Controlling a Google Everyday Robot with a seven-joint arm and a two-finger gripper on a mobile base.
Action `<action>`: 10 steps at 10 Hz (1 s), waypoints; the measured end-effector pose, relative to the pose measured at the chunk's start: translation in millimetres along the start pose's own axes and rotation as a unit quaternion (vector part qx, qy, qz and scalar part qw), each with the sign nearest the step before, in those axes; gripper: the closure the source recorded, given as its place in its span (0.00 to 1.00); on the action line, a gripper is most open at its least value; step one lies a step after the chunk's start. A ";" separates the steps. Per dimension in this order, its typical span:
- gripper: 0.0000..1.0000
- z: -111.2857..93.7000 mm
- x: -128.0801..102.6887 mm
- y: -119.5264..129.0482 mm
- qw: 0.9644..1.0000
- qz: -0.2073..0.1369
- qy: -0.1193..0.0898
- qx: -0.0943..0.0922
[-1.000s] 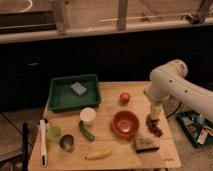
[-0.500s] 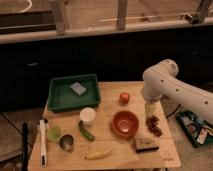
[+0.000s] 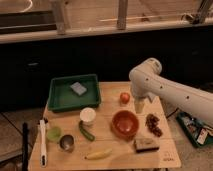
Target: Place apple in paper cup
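Room: dark cabinet fronts behind, a pale windowed strip along the top of the frame.
Table: light wooden table (image 3: 112, 92) filling the lower centre.
Gripper: pale two-finger gripper (image 3: 139, 106), right of centre, pointing down over the wood, fingers spread apart and holding nothing.
Apple: small, smooth, round red-orange apple (image 3: 124, 97), resting on the table just left of the gripper.
Bowl: larger red-orange round bowl (image 3: 124, 123), below the apple.
Cup: small white paper cup (image 3: 88, 116) with a cream rim, upright, left of the bowl.
Tray: green rectangular tray (image 3: 60, 97), upper left.
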 end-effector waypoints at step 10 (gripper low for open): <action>0.20 30.8 -11.1 -44.2 0.999 -0.036 -0.013 0.024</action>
